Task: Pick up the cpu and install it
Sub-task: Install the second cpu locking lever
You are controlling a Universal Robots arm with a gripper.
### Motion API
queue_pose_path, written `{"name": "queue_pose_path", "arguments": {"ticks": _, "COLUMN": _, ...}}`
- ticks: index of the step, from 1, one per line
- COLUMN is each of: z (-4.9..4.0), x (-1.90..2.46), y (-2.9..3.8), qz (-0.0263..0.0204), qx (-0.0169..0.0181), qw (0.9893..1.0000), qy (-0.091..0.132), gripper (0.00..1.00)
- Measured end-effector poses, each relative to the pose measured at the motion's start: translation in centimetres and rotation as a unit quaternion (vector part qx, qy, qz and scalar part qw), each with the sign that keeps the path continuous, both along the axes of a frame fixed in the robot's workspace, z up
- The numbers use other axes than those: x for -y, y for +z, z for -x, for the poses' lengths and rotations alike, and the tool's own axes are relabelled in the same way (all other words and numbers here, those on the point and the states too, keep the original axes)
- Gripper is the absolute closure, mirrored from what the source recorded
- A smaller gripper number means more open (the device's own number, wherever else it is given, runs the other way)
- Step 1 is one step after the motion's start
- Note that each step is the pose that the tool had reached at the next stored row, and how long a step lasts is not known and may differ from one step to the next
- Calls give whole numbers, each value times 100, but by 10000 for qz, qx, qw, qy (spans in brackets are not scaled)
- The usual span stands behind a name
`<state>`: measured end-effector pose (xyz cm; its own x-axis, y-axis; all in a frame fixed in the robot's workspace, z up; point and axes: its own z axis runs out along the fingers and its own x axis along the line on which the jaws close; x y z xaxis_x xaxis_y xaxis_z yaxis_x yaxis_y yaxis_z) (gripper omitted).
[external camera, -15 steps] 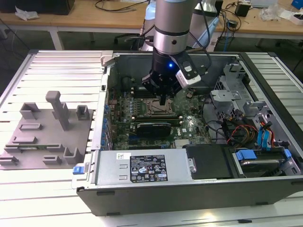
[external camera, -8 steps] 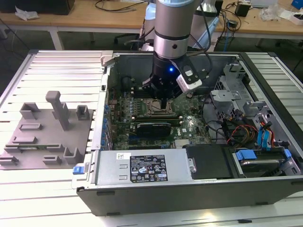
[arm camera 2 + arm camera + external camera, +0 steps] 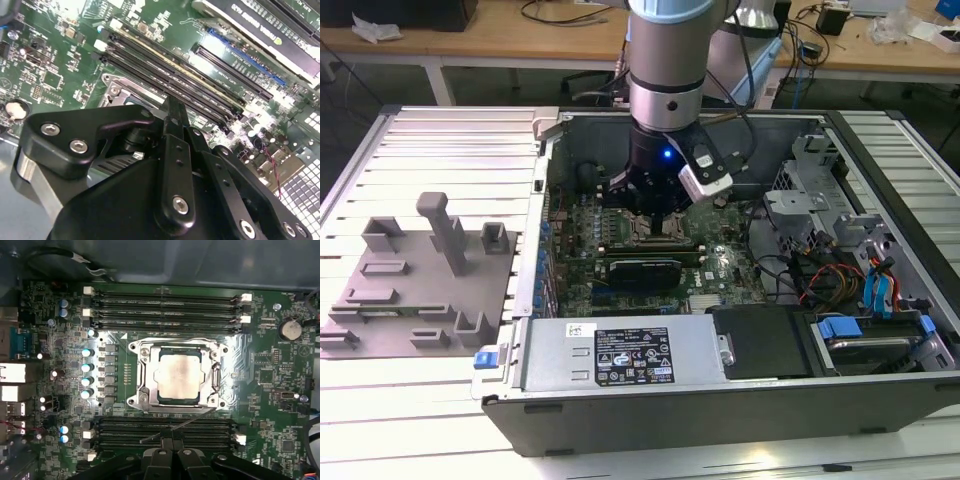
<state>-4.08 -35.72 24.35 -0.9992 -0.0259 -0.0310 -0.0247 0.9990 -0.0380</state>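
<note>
Your gripper is hanging low inside the open computer case, right over the middle of the green motherboard. Its black fingers are pressing together with nothing between them, as you are seeing in the first wrist view. That same view is showing you the cpu lying flat inside the metal socket frame, silvery top facing up, with memory slots running along both sides of it. On the exterior view's left, a grey parts stand is sitting beside the case.
</note>
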Motion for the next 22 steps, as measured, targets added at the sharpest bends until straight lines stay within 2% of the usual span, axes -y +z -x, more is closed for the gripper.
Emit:
{"name": "queue_pose_path", "arguments": {"ticks": 7, "z": 0, "x": 0, "y": -4, "qz": -1, "qx": 1, "qw": 10000, "qy": 0, "gripper": 89}}
{"name": "queue_pose_path", "arguments": {"ticks": 15, "z": 13, "x": -1, "y": -47, "qz": -1, "qx": 3, "qw": 10000, "qy": -1, "gripper": 89}}
{"name": "queue_pose_path", "arguments": {"ticks": 18, "z": 83, "x": -1, "y": -78, "qz": -1, "qx": 19, "qw": 10000, "qy": -9, "gripper": 89}}
{"name": "queue_pose_path", "arguments": {"ticks": 22, "z": 192, "x": 0, "y": -131, "qz": -8, "qx": 24, "qw": 10000, "qy": -35, "gripper": 89}}
